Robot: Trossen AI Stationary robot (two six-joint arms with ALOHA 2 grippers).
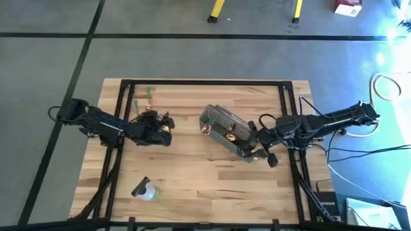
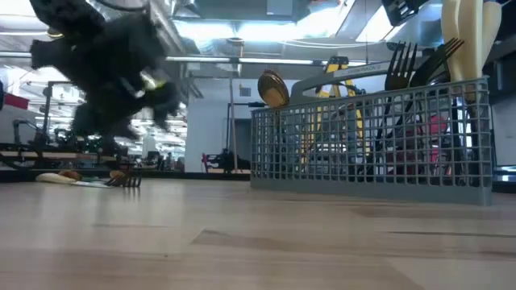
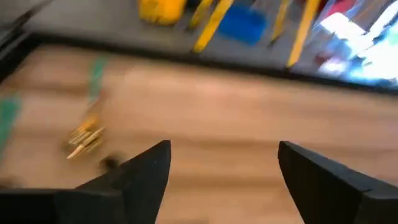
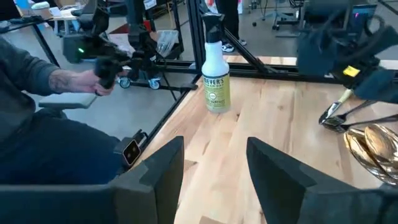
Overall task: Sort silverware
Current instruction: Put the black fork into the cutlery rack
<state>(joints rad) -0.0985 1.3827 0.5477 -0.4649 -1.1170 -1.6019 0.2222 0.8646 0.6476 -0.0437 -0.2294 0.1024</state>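
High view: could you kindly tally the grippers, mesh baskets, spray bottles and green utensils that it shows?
Grippers: 2, the left gripper and the right gripper.
Wire-mesh basket: 1.
Spray bottle: 1.
Green utensils: 2, lying loose at the table's far left, one beside the other.
Total: 6.

A: Count check?
B: Two arms, one wire basket [image 1: 226,130], one spray bottle [image 4: 216,70].
A: Utensils?
B: Two black forks [image 2: 415,66] and at least two gold spoons [image 2: 273,88] stood up in the basket. Loose on the bench [image 1: 192,179]: two green pieces [image 1: 142,98], one gold fork [image 3: 85,140]. The rest were too blurred to count.
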